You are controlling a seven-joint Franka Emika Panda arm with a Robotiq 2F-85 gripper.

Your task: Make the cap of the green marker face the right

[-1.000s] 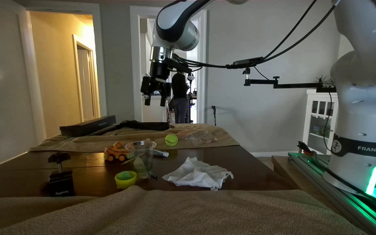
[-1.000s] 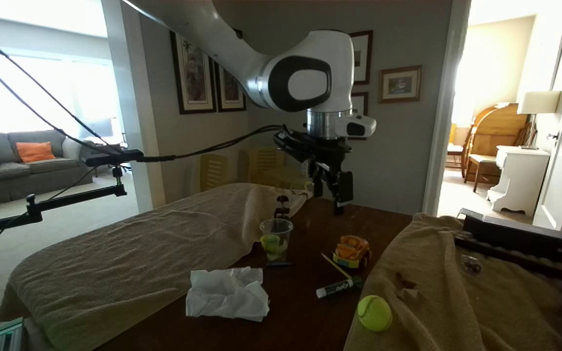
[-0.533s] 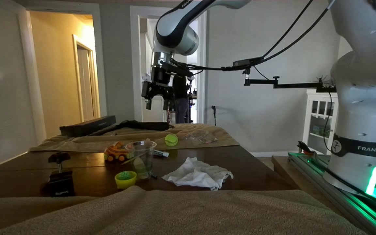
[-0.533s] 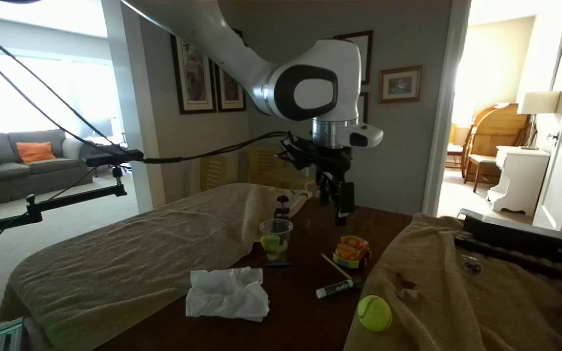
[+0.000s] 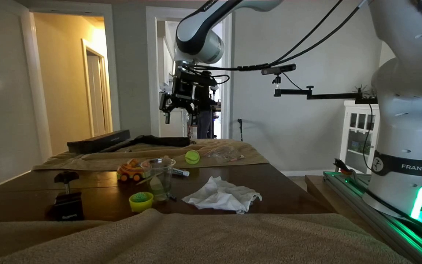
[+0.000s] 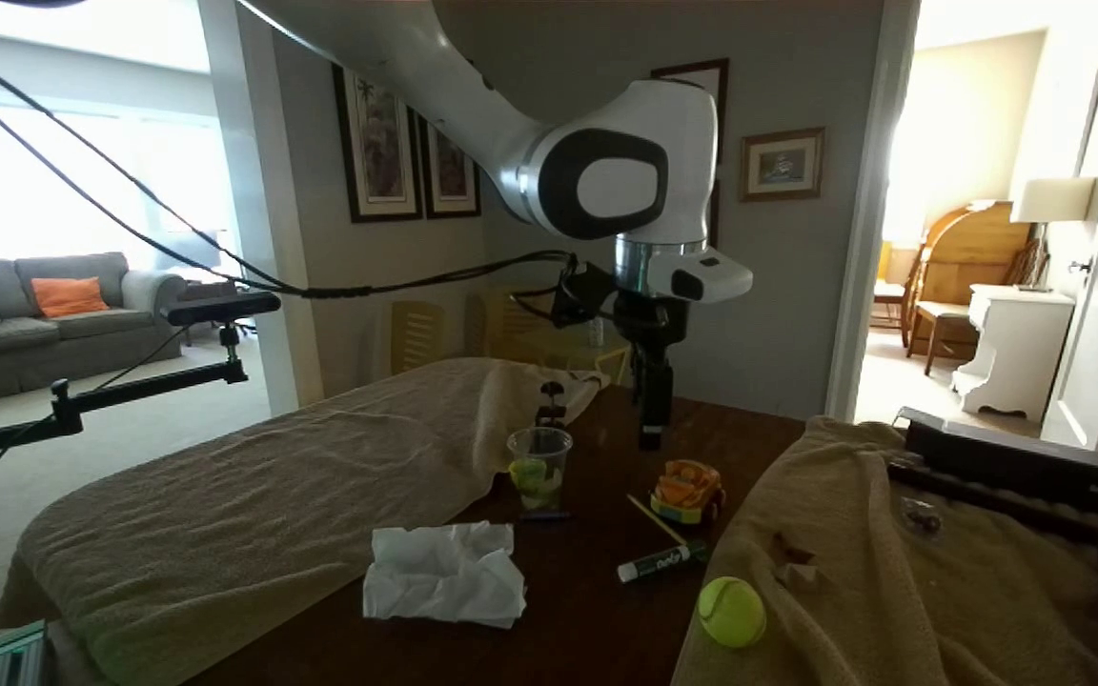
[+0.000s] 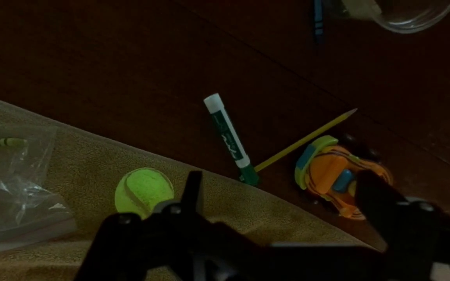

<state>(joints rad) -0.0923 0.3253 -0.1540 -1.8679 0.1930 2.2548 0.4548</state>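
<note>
The marker (image 7: 228, 136) lies on the dark table with a white barrel, a green label and a green cap (image 7: 250, 175). In the wrist view its cap points down, touching or close to the towel edge and the pencil's end. In an exterior view the marker (image 6: 654, 564) has its cap (image 6: 697, 550) toward the towel on the right; in an exterior view the marker (image 5: 180, 172) is partly hidden behind the clear cup. My gripper (image 7: 280, 176) is open and empty, fingers pointing down. It hovers well above the table in both exterior views (image 5: 179, 119) (image 6: 651, 440).
An orange toy truck (image 7: 328, 171) and a yellow pencil (image 7: 307, 139) lie beside the marker. A tennis ball (image 6: 732, 612) rests on the tan towel (image 6: 854, 591). A clear cup (image 5: 158, 160), yellow bowl (image 5: 141, 209), white tissue (image 5: 222, 196) and black clamp (image 5: 68, 205) stand around.
My gripper has come down somewhat and turned about its vertical axis, still open. The marker and the other objects have not moved.
</note>
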